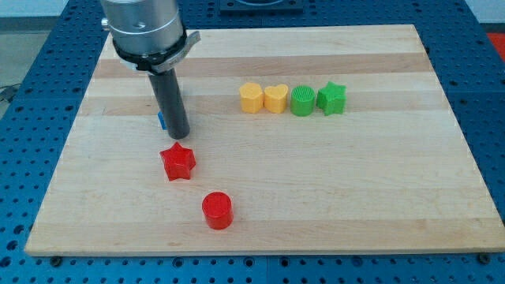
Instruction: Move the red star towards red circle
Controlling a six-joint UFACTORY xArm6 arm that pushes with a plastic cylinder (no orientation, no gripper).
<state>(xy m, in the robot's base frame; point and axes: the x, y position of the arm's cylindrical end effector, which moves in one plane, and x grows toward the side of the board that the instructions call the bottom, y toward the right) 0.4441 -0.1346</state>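
Observation:
The red star (pixel 178 162) lies on the wooden board (pixel 331 181), left of centre. The red circle (pixel 216 211) lies below and to the right of it, a short gap apart. My tip (pixel 178 135) stands just above the red star at its upper edge, very close to it or touching. The rod hides most of a blue block (pixel 161 121) at its left side.
A row of blocks lies at upper centre: a yellow hexagon (pixel 251 98), a yellow heart (pixel 274 99), a green circle (pixel 303 101) and a green star (pixel 331 98), side by side. A blue perforated table surrounds the board.

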